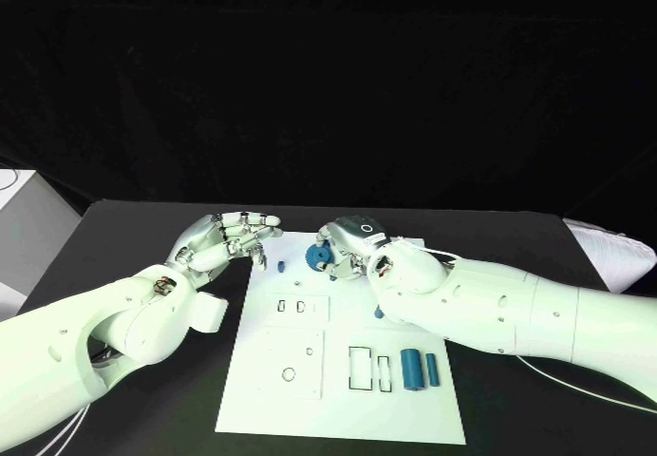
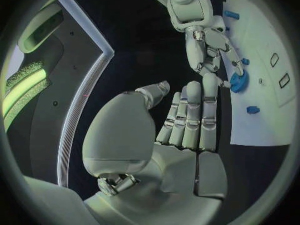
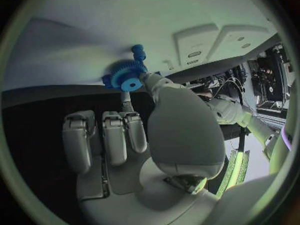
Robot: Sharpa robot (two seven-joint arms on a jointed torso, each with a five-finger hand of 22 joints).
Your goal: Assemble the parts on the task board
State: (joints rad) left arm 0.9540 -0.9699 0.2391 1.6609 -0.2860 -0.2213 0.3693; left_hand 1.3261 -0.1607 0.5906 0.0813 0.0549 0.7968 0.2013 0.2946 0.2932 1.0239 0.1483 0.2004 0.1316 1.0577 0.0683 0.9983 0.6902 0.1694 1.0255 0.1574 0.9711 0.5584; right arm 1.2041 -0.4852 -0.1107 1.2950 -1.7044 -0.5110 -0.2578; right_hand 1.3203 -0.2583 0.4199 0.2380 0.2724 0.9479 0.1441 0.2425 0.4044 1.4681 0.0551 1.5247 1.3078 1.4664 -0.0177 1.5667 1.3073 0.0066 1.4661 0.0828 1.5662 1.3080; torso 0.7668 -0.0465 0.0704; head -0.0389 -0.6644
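right robot hand [image 1: 359, 249] sits over the far edge of the task board [image 1: 343, 399], thumb and a finger pinching a blue gear [image 1: 318, 256]; the right wrist view shows the gear [image 3: 127, 78] at the fingertips [image 3: 145, 77], right against the white board [image 3: 94, 45], with a small blue peg [image 3: 138, 51] just beyond it. other fingers of that hand are curled in, not on the gear.

left robot hand [image 1: 226, 240] is off the board's far-left corner, over the black counter [image 1: 137, 237], fingers curled loosely together with nothing in them; left wrist view shows its palm [image 2: 181, 130] empty, and the right hand [image 2: 209, 47] with the gear [image 2: 239, 80] just past it.

small blue peg [image 1: 281, 265] stands on the board's far-left part, between the two hands, near the gear. two blue cylinders [image 1: 409, 367] [image 1: 433, 370] lie side by side at the near-right of the board, close to its right edge, beside two rectangular slots [image 1: 360, 367]. another blue bit [image 1: 378, 311] shows at the right arm's edge, partly hidden.

near half of the board is open, no arm over it. right forearm [image 1: 520, 313] covers the board's right edge at mid-depth. open counter left of the board is partly taken by the left forearm [image 1: 96, 332]; far counter beyond both hands is bare black.
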